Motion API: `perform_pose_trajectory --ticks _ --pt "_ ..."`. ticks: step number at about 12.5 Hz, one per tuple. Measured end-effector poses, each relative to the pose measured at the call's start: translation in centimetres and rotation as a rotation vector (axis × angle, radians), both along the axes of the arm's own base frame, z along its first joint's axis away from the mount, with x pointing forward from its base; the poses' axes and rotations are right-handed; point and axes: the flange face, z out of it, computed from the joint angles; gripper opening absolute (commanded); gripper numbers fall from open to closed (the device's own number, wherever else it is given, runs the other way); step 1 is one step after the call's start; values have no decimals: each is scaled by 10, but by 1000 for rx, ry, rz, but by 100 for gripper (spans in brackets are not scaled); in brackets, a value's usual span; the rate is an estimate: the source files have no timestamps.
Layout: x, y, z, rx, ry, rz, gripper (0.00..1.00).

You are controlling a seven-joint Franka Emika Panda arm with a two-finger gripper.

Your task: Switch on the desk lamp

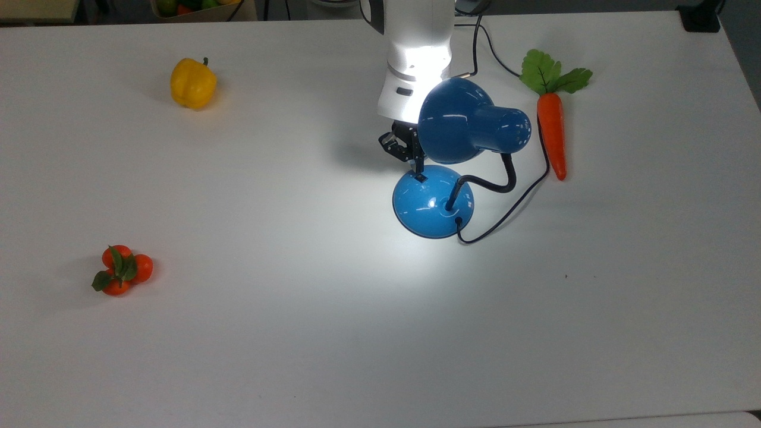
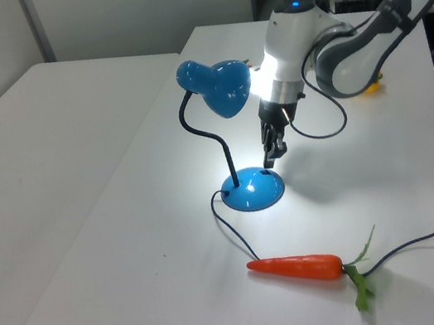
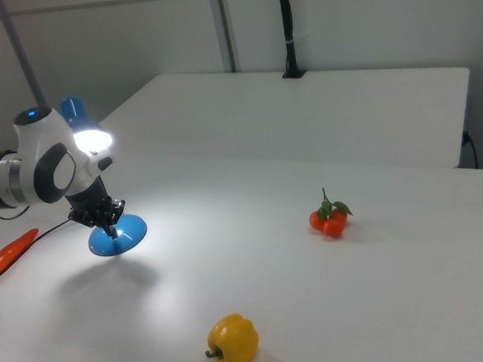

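Note:
The desk lamp is lit and throws a bright pool of light on the white table. Its blue shade (image 1: 458, 122) (image 2: 221, 88) hangs over the domed blue base (image 1: 433, 209) (image 2: 253, 194) (image 3: 118, 238) on a black bendy neck (image 1: 496, 181). A small black switch (image 1: 420, 176) sits on the base's far rim in the top view. My gripper (image 1: 412, 156) (image 2: 272, 157) (image 3: 108, 222) hangs just above that switch, fingers shut and pointing down, holding nothing. The shade hides part of my wrist in the top view.
A toy carrot (image 1: 552, 134) (image 2: 296, 267) lies at the top view's right of the lamp, with the black cord (image 1: 505, 214) looping between them. A yellow pepper (image 1: 192, 83) (image 3: 233, 342) and a cluster of tomatoes (image 1: 120, 270) (image 3: 329, 218) sit far off at the top view's left.

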Motion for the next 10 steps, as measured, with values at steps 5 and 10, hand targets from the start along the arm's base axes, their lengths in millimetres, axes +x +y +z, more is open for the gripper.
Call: perform_pose_trajectory --ticks 5,10 --pt "2 -45 30 -54 131 -119 0" --pt "-2 -123 105 -152 222 -400 0"
